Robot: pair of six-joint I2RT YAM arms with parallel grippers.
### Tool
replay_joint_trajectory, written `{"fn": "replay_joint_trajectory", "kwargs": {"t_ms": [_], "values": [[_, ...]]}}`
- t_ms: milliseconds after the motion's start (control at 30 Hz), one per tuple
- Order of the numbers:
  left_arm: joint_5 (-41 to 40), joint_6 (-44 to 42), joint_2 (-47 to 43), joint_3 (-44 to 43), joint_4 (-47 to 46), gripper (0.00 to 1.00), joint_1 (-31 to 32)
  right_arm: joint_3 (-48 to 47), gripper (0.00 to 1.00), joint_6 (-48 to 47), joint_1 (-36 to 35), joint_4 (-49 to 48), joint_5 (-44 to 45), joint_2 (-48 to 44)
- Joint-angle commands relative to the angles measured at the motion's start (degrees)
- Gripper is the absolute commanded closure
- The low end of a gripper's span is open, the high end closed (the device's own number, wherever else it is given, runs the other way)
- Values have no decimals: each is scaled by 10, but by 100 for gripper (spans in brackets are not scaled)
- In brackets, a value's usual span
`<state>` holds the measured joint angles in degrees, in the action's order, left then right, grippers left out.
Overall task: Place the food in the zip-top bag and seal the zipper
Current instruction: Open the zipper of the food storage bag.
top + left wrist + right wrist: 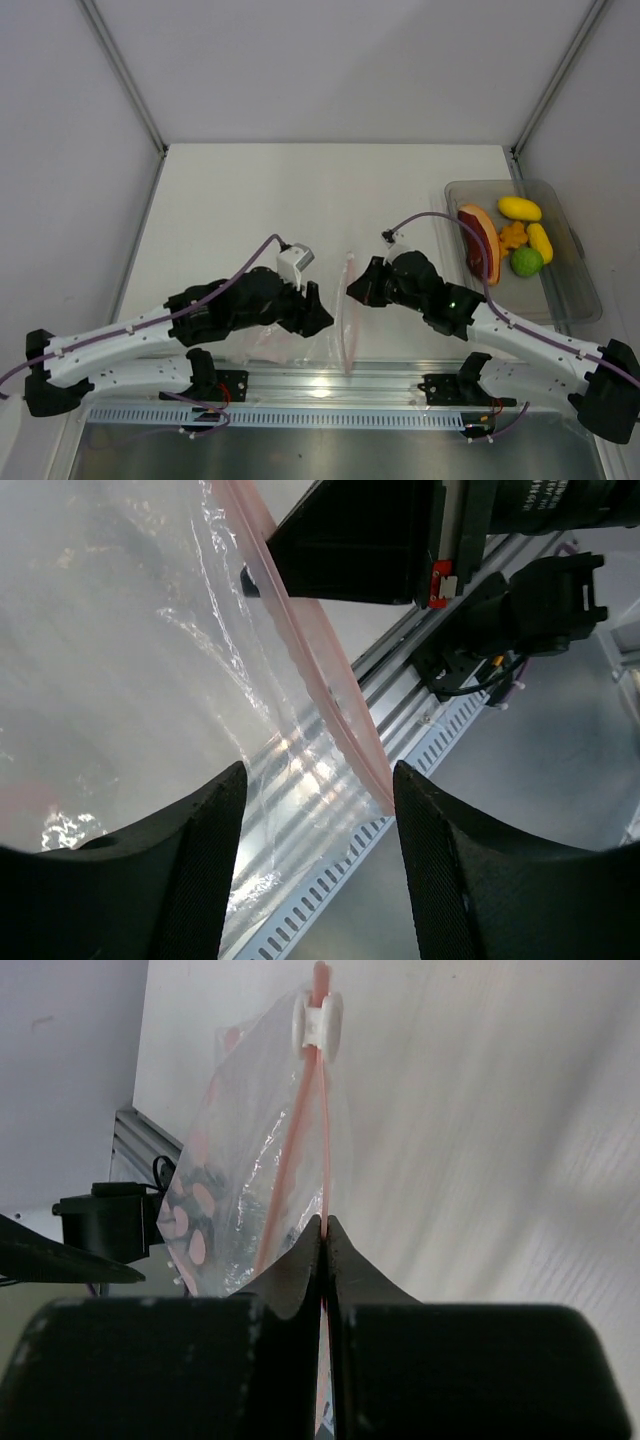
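Zipper (326, 1140) sits pinched between closed right fingers (285, 1280).

No text, number, brand or sign can be read anywhere; nothing can be made out on a small red tag (441, 583).

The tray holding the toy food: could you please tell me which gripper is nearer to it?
Right. The right gripper is shut on the zipper, left of the tray; the left gripper lies farther left, beyond the bag.
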<state>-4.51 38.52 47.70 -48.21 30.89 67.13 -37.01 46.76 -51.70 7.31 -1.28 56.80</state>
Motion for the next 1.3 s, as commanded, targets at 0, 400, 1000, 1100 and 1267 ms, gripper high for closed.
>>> {"fn": "replay_joint_trajectory", "kwargs": {"t_ms": [0, 400, 1000, 1100, 1267], "values": [[-55, -5, 53, -44, 10, 38, 31, -18, 100, 17, -18, -10, 34, 1], [-189, 31, 167, -146, 101, 41, 115, -75, 100, 61, -100, 69, 167, 20], [-240, 38, 223, -142, 132, 60, 115, -97, 100, 76, -158, 87, 231, 2], [-242, 28, 223, -145, 136, 81, 111, -95, 100, 69, -160, 96, 235, 1], [-225, 10, 195, -151, 134, 99, 97, -90, 100, 54, -160, 131, 254, 0]]}}
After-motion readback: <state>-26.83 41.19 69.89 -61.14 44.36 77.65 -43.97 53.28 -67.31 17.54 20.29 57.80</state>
